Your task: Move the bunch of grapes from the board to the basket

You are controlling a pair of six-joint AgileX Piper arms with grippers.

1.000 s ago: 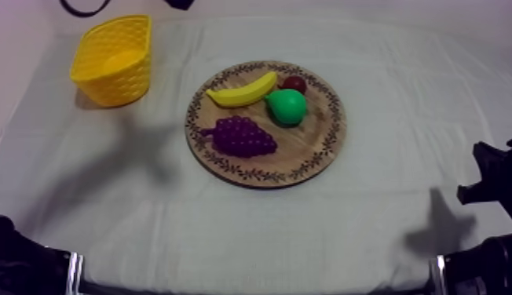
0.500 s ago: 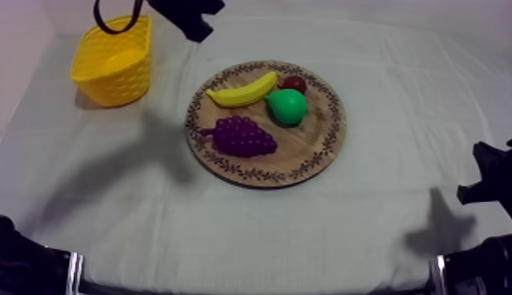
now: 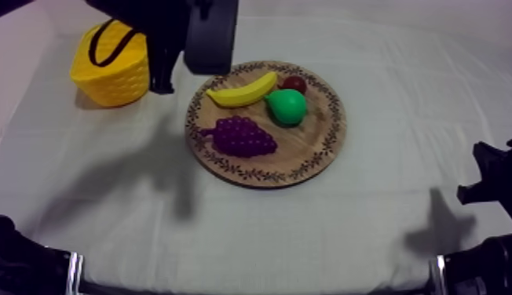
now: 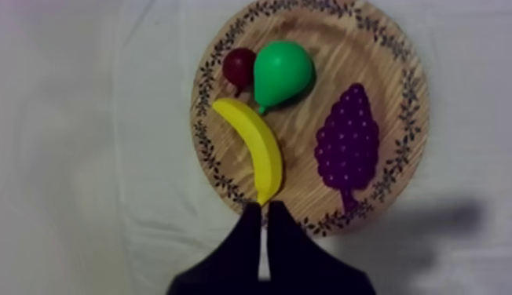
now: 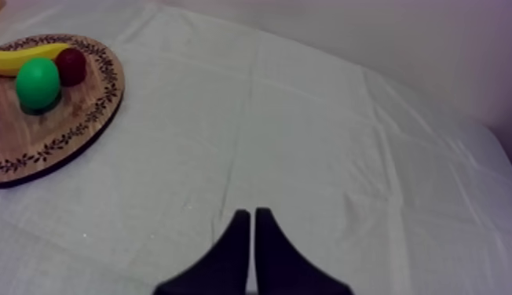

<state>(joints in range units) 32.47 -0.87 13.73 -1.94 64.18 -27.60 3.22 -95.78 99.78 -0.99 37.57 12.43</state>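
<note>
While the purple bunch of grapes lies on the round wooden board, the left hand is seen closed and empty, apparently over its rim; the right hand is likewise closed.

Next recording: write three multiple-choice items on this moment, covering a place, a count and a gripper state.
1. The grapes lie: A on the board; B beside the board; C held in the air.
2. Fruits on the board: A two; B three; C four.
3. The left gripper is: A open; B shut on nothing; C shut on a fruit.

1 A: they rest on its wood.
2 C: banana, pear, small red fruit, grapes.
3 B: its fingers lie together as a narrow wedge.
</note>
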